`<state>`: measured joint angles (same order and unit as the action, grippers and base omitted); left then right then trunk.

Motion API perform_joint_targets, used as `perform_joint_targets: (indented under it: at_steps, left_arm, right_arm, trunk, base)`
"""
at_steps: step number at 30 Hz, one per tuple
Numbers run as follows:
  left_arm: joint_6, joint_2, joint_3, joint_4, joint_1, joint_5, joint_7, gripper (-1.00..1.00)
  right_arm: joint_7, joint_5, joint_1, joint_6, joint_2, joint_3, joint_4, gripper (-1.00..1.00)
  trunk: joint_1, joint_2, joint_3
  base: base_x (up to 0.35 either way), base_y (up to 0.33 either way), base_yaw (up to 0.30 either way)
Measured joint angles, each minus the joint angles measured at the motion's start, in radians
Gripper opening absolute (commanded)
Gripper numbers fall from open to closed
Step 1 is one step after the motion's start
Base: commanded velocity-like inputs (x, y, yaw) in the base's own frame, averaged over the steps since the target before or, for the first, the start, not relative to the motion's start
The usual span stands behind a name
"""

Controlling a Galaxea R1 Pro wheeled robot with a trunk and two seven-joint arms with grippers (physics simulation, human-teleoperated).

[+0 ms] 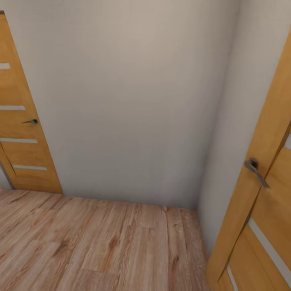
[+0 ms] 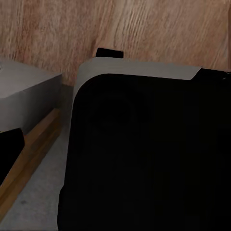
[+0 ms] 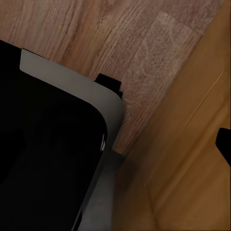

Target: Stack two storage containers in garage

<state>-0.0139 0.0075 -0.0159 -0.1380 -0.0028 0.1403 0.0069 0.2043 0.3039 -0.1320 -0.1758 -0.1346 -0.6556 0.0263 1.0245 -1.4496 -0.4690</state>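
Note:
The two storage containers are out of view. I face a corner of plain pale wall above light wood planks. In the left wrist view a dark fingertip juts in at the edge beside my black, grey-rimmed base. The right wrist view has another dark fingertip at its edge, over an orange door panel, with the same base beside it. Neither view lets me tell how the jaws stand or whether they hold anything.
An orange wooden door with a metal handle stands at the left. A second orange door with a lever handle is close on the right. A grey wall foot with a wooden strip lies near my base.

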Motion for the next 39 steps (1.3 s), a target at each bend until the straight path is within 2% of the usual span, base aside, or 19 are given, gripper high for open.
perform_joint_targets:
  at_steps: [22,39]
  left_arm:
    - [0.0,-0.001,0.0,-0.001,0.0,0.0,0.0,1.0]
    - [0.0,0.0,-0.001,-0.001,0.0,0.0,0.0,1.0]
  right_arm:
    - [0.0,0.0,0.0,0.001,0.001,0.0,0.0,1.0]
    - [-0.001,0.0,0.0,0.0,0.001,0.0,0.0,1.0]
  trunk:
    - [0.0,0.0,0.0]
    - [0.0,0.0,0.0]
  base:
    - [0.292,0.0,0.0]
    - [0.235,0.0,0.007]
